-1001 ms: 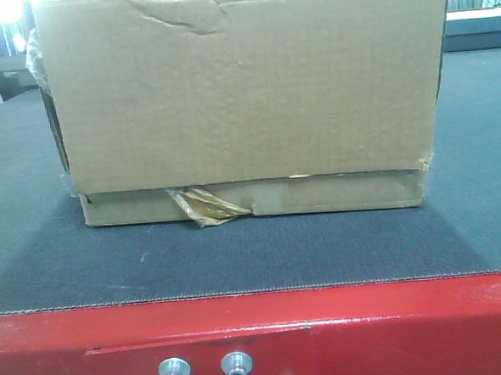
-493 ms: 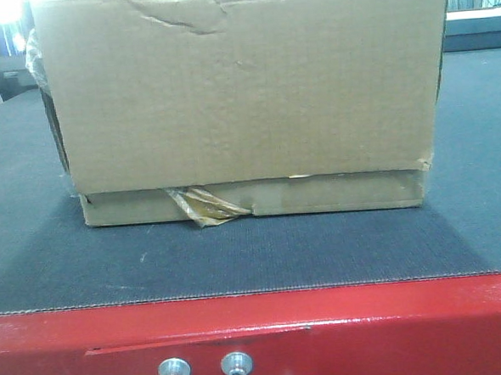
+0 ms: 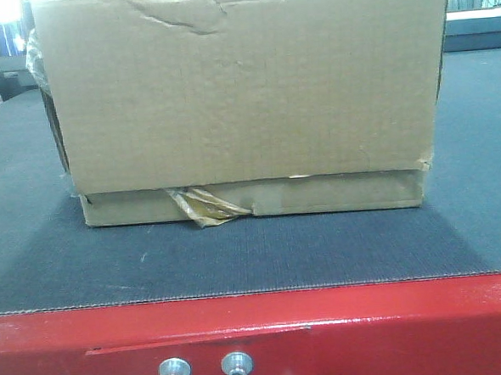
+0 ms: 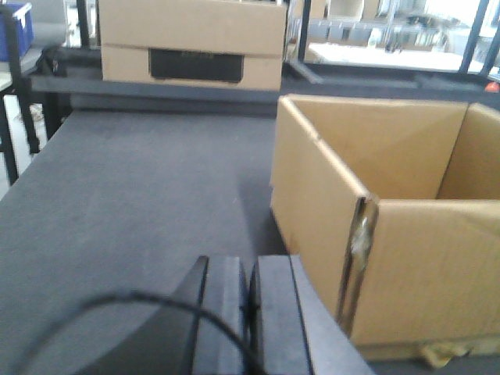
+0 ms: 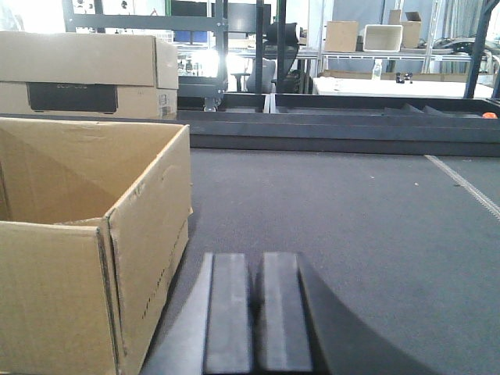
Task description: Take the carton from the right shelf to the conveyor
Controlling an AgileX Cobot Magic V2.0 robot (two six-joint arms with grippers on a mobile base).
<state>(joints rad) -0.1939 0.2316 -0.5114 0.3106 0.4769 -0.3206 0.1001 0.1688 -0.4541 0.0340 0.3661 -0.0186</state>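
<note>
Front-facing — carton (image 3: pixel 245 103) on conveyor (image 3: pixel 260 336) | wrists — open top, both pincers closed

The carton (image 3: pixel 245 94) is matt, creased corrugated cardboard with glossy amber tape (image 3: pixel 205 205); the conveyor (image 3: pixel 238 256) has rough dark cloth-like belt and glossy red-painted metal frame.

A second cardboard box (image 5: pixel 86 74) with a dark panel is seen at the far edge of the belt. Behind it, dark metal racking (image 5: pixel 234 23) and tables (image 5: pixel 391 82) are ranged across the room. Two small boxes (image 5: pixel 363 37) are set on a far bench. A blue bin (image 4: pixel 17 27) is visible at left. Strong glare (image 3: pixel 0 9) is cast from bright windows.
</note>
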